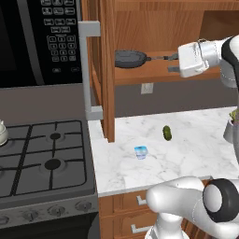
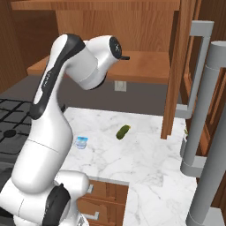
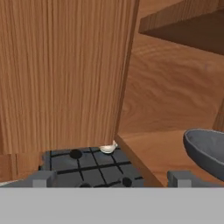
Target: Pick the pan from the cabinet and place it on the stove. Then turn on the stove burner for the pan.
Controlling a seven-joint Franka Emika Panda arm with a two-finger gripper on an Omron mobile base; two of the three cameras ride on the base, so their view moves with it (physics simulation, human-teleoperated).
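The pan (image 1: pixel 128 58) lies on the lower shelf of the open cabinet (image 1: pixel 140 28), a dark round pan with its thin black handle pointing right. My gripper (image 1: pixel 173 63) hovers at the end of that handle, open, with nothing held between its fingers. In the hand view the pan's grey rim (image 3: pixel 208 151) shows at the right, just past the right fingertip (image 3: pixel 183 177). In the right base view only the handle tip (image 2: pixel 126 57) sticks out from behind the arm. The stove (image 1: pixel 70 179) sits at lower left, with the stove burner (image 1: pixel 52 164) near its front.
The open cabinet door (image 1: pixel 107 70) with its grey bar handle (image 1: pixel 86 70) stands between pan and stove. A white kettle (image 1: pixel 2 133) sits on the stove's left edge. A green pickle (image 1: pixel 166 132) and a small blue cup (image 1: pixel 140 152) lie on the marble counter (image 1: pixel 196 154). Knobs (image 1: pixel 83 205) line the stove front.
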